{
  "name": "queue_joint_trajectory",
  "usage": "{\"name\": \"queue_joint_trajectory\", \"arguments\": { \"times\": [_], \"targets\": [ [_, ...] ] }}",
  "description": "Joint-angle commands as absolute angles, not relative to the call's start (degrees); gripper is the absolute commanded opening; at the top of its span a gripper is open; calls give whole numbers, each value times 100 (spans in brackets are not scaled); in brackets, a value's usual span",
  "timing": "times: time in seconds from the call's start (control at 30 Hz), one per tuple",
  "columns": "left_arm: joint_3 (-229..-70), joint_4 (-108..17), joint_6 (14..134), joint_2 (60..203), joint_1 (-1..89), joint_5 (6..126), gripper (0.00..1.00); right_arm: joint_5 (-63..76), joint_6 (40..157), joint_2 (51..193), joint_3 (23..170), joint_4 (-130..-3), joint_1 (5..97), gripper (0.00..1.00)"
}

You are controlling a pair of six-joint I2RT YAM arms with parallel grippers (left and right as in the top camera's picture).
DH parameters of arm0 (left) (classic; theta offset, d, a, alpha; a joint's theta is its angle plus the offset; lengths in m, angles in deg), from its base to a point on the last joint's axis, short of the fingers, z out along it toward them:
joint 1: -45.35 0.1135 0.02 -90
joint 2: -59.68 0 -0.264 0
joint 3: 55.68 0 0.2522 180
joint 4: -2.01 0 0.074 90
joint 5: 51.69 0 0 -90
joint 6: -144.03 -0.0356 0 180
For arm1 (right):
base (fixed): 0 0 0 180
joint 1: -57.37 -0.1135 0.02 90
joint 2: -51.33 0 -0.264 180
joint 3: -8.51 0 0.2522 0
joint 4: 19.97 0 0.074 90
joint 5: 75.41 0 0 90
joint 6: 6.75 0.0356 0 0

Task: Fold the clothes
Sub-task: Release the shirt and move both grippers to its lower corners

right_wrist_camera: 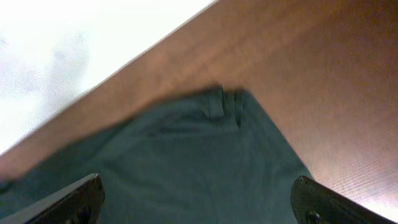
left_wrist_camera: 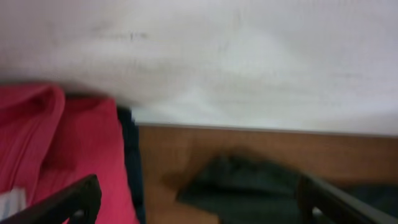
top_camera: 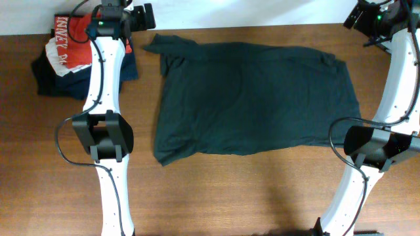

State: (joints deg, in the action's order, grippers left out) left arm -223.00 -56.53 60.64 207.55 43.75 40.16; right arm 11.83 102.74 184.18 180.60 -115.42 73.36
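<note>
The clothes, a very dark T-shirt, lie spread flat across the middle of the wooden table, one sleeve sticking out at the far left corner. My left gripper hovers by that sleeve at the table's back edge. In the left wrist view the left gripper stands open, with the sleeve lying below and ahead of it, untouched. My right gripper is at the back right. In its wrist view the right gripper is open above the shirt's far right corner, holding nothing.
A pile sits at the table's back left: a red-orange shirt with white lettering on top of dark navy folded garments. The red shirt fills the left of the left wrist view. A white wall runs behind the table.
</note>
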Motion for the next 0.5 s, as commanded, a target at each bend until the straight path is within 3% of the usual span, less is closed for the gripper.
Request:
{"name": "queue_joint_trajectory", "arguments": {
  "times": [0.0, 0.2, 0.47],
  "targets": [
    [-22930, -6149, 5995, 20331, 4361, 3957, 99, 1275, 10300, 18102, 18176, -11927, 7362, 99],
    [-23174, -8265, 5997, 19464, 4364, 3959, 99, 1268, 9926, 17625, 18171, -13109, 7362, 99],
    [-23161, -10848, 5981, 18828, 4370, 3913, 99, 730, 9717, 16460, 17933, -13109, 7351, 99]
  ]
}}
